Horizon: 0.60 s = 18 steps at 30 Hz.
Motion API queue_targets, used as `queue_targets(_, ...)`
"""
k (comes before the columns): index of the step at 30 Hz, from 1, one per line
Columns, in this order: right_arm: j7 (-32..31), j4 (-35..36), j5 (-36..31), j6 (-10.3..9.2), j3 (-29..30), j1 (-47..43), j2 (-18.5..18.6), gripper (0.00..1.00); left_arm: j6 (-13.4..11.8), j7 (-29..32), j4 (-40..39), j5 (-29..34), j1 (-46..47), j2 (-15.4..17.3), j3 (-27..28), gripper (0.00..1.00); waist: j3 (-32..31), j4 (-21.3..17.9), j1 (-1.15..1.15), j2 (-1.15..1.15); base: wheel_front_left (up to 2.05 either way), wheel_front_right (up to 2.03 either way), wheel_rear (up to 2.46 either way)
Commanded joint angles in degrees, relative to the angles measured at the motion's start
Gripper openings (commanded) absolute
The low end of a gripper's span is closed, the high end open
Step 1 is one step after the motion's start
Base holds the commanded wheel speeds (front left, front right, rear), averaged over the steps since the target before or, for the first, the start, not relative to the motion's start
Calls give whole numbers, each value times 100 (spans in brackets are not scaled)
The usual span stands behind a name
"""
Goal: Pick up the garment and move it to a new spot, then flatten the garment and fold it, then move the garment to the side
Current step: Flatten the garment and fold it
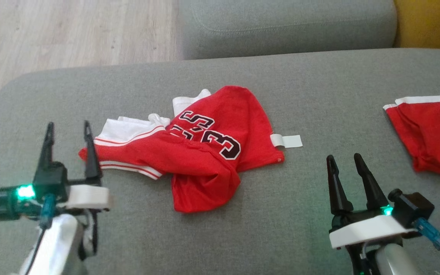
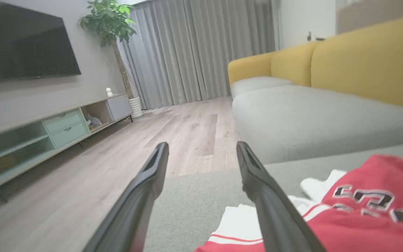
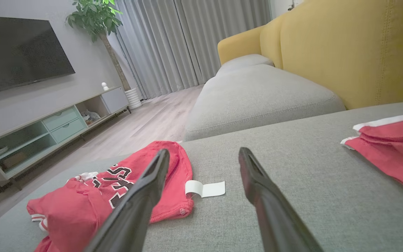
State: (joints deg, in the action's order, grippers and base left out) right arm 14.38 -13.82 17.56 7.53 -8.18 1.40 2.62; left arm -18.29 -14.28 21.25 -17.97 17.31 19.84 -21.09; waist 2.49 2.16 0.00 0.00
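Closest to me, the left gripper [image 1: 68,126] is hovering over the front of the grey seat cushion [image 1: 281,214], its two dark fingers standing well apart with nothing between them. Seen from the head, one finger is crossing the striped left edge of the garment [image 1: 204,160]; whether it is touching the cloth I cannot tell. On the other side the right gripper [image 1: 344,157] is also sitting above the cushion, fingers spread, gripping nothing and clear of the cloth.

The garment, a red jersey with white striped trim and black-and-white numerals, is lying crumpled in a heap near the middle of the cushion, between the two grippers and a little beyond them. A white tag [image 1: 287,141] is sticking out from its right hem and lying flat on the cushion. Well apart to the right, a second red piece [image 1: 430,133] with a white band is resting.

Further back another grey cushion [image 1: 288,26] is butting against a yellow backrest [image 3: 345,52]. Beyond that a wooden floor [image 2: 187,129] is running towards a low cabinet [image 3: 58,126], a dark television [image 3: 16,52] on the wall, a potted plant [image 3: 93,17] and grey curtains [image 3: 173,42]
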Motion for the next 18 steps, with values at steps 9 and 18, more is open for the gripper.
queue_targets(9, 62, 228, -126, -4, -15, -23, 26, 100, 139, -71, -1473, -201, -694, -815, 526, 100, -127, 60, 0, 0, 0, 0, 0)
queue_targets(18, 62, 310, -291, -4, 58, 242, 26, 100, 464, -71, -1488, 133, -836, -1187, 391, 100, 202, 269, 0, 0, 0, 0, 0)
